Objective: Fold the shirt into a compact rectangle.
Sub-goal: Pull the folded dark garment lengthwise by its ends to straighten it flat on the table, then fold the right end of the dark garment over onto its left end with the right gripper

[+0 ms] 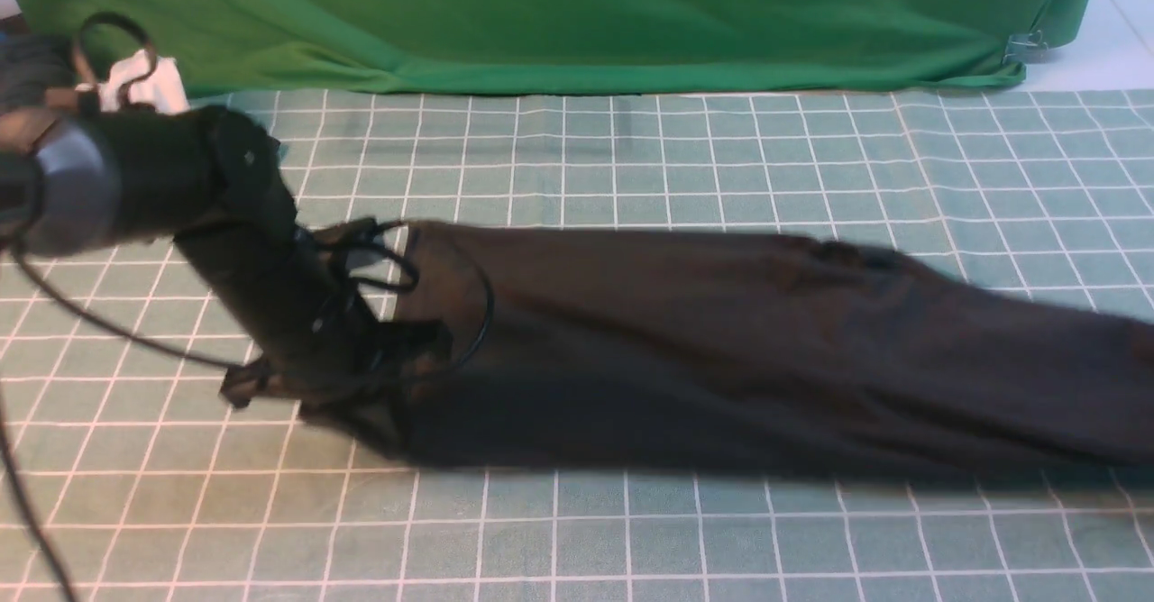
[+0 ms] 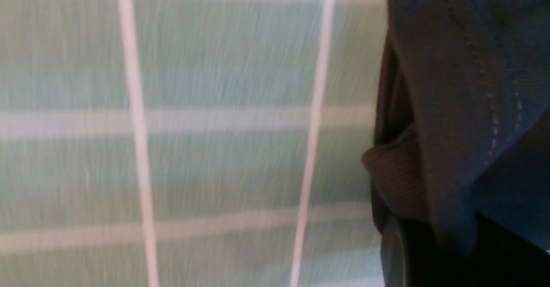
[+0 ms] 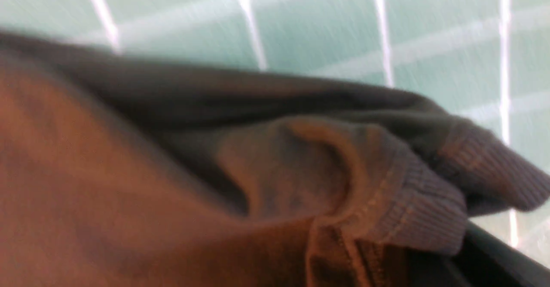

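Observation:
The black shirt [image 1: 721,350] hangs stretched in a long band just over the checked table, from my left gripper [image 1: 401,372] across to the right edge of the front view. My left gripper is shut on the shirt's left end; dark fabric [image 2: 455,85] with a stitched seam bunches right at it in the left wrist view. My right arm is outside the front view. The right wrist view is filled with shirt fabric [image 3: 129,171], and a ribbed cuff [image 3: 421,205] is gathered at my right gripper [image 3: 434,270], which is shut on the cloth. The logo and the neck label are hidden.
A teal tablecloth [image 1: 631,160] with a white grid covers the table. A green backdrop cloth [image 1: 577,16] hangs along the far edge, held by a metal clip [image 1: 1028,43]. A white cloth [image 1: 144,84] lies at the back left. A loose black cable [image 1: 90,323] trails from my left arm.

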